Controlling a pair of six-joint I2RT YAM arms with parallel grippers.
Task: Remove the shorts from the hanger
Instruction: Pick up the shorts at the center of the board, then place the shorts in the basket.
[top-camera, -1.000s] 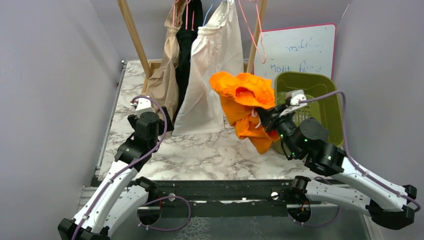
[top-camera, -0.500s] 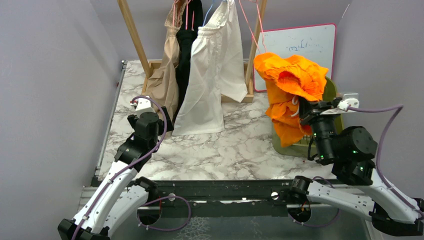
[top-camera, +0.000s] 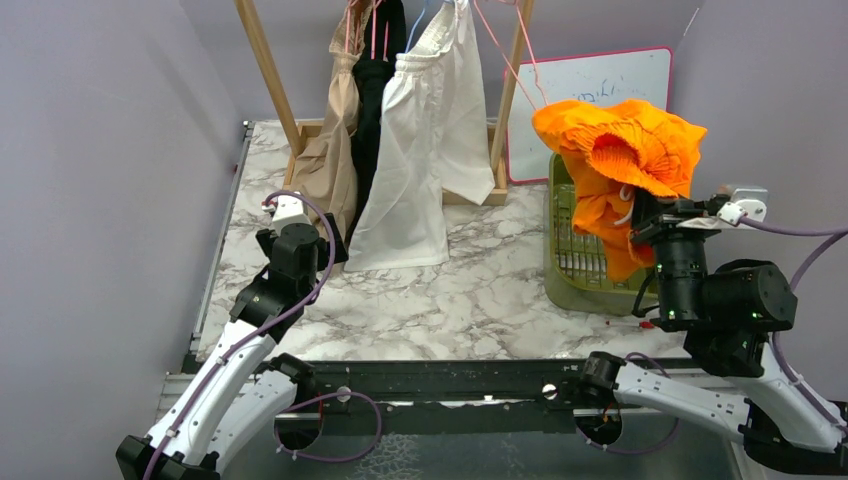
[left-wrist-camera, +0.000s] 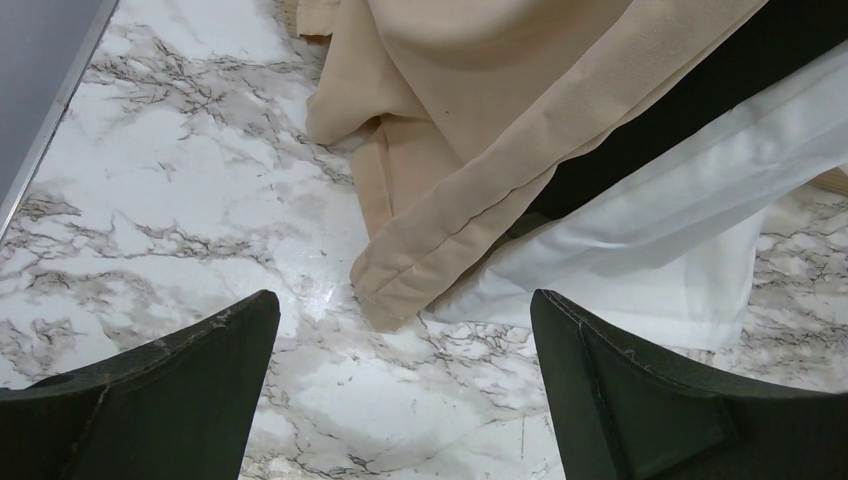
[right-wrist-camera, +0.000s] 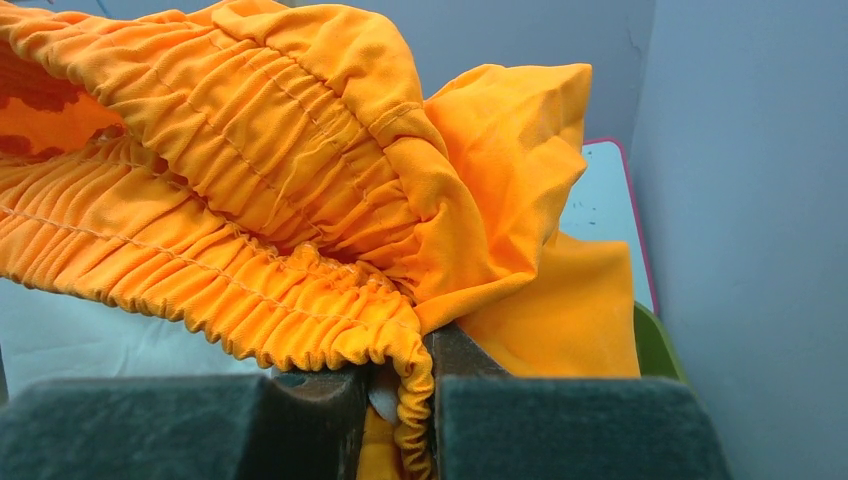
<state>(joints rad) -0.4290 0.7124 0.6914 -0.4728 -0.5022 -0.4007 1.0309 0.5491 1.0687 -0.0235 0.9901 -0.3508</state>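
Observation:
My right gripper (top-camera: 645, 218) is shut on the gathered waistband of the orange shorts (top-camera: 618, 150) and holds them in the air over the green basket (top-camera: 565, 280); the right wrist view shows the waistband (right-wrist-camera: 250, 250) pinched between its jaws (right-wrist-camera: 405, 400). The cream-white shorts (top-camera: 425, 150), the black shorts (top-camera: 372, 110) and the tan-beige shorts (top-camera: 330, 160) hang on hangers from the wooden rack (top-camera: 262, 60). My left gripper (top-camera: 290, 225) is open and empty, low over the table by the tan hem (left-wrist-camera: 450, 240) and the white hem (left-wrist-camera: 640, 270).
A whiteboard (top-camera: 590, 95) leans on the back wall behind the basket. An empty pink hanger (top-camera: 520, 60) hangs at the rack's right end. The rack's right post (top-camera: 508, 100) stands beside the basket. Grey walls close in left and right.
My right arm has swung the orange shorts to the right and higher, from over the table's middle to above the green basket. The left arm has not moved.

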